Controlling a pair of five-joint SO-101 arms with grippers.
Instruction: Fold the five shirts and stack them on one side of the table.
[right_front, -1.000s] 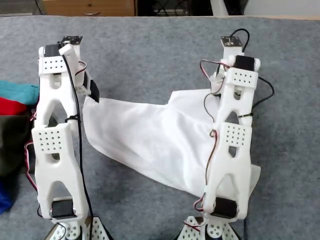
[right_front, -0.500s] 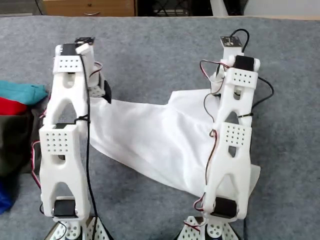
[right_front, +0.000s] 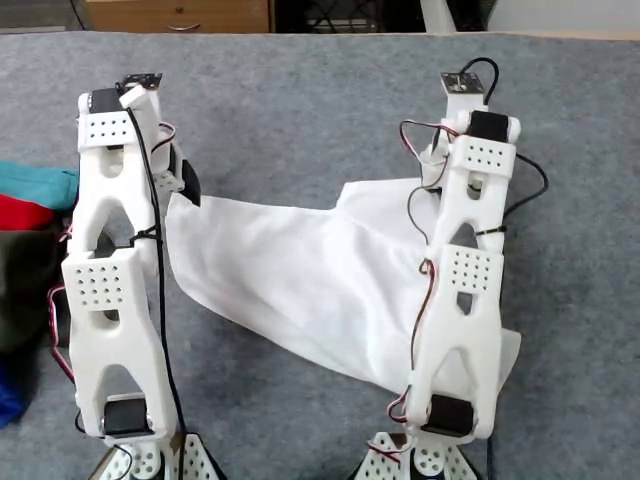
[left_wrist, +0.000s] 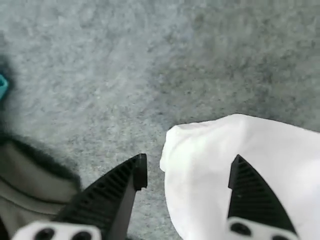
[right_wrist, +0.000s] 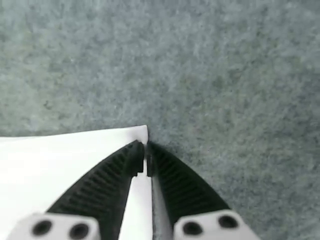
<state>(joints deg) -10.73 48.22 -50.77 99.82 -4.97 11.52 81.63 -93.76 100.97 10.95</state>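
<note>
We see the white shirt (right_front: 300, 280) lying rumpled on the grey table (right_front: 300, 90) between both arms. Left gripper (left_wrist: 189, 167): fingers spread apart, straddling one shirt corner, not pinching. Right gripper (right_wrist: 146, 152): fingers clamped on another shirt corner. Pile of shirts (right_front: 30, 215) (teal, red, dark) sits just outside the left arm.

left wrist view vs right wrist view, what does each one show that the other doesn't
Left wrist view, not the right: the left arm's jaws open, with a corner of the white fabric shirt between them, a sliver of teal cloth and a dark olive garment. Right wrist view, not the left: the right arm's jaws shut on an edge of that shirt. Both: the shirt and the grey felt-like table cover.
</note>
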